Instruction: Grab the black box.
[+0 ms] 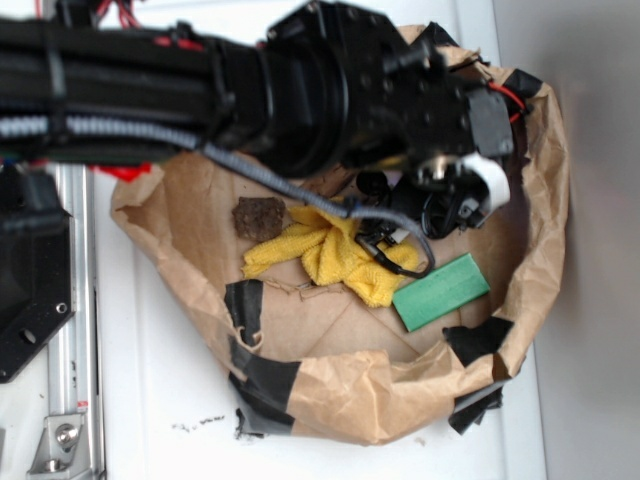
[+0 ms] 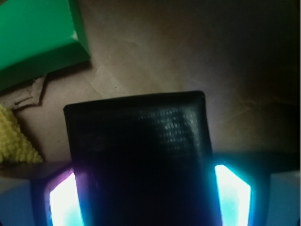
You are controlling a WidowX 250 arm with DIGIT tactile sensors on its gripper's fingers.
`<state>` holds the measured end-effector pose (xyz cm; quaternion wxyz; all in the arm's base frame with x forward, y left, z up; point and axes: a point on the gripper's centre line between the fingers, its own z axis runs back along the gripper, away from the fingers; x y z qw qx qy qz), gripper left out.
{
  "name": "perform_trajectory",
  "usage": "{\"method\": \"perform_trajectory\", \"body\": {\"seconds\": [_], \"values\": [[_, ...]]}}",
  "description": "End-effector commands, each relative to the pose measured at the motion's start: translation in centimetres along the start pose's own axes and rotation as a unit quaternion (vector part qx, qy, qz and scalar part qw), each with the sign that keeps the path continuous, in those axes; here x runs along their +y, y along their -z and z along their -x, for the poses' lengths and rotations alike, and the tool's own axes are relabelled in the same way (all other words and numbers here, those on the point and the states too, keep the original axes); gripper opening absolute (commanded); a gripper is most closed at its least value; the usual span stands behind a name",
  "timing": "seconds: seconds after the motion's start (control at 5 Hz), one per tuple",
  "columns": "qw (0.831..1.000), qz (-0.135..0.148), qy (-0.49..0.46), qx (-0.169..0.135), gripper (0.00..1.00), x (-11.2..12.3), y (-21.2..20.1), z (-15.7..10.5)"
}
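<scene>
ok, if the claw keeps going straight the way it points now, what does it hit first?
The small glossy black box: in the wrist view it sits right between the claw fingers. Whether the fingers touch it can't be told. Beneath lies brown paper.

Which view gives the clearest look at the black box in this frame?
The wrist view. The black box fills its centre, sitting between the gripper fingers, top edge and rounded corners plain. In the exterior view the arm covers that spot, so the box cannot be picked out with certainty.
</scene>
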<state>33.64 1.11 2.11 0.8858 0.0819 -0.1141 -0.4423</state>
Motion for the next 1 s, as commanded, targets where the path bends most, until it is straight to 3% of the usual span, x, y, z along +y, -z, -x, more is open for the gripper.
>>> {"method": "perform_trajectory", "body": {"seconds": [0.0, 0.2, 0.4, 0.6, 0.8], "values": [[0.991, -0.054, -0.120, 0.027, 0.00, -2.4, -10.4, 0.8], [0.979, -0.044, -0.193, 0.042, 0.00, -2.8, -15.1, 1.1], [0.962, -0.023, -0.269, 0.052, 0.00, -2.7, -16.6, 0.9], [0.941, 0.041, -0.328, 0.071, 0.00, -2.1, -16.2, 0.8], [0.930, 0.024, -0.351, 0.109, 0.00, -2.3, -16.1, 0.3]]}}
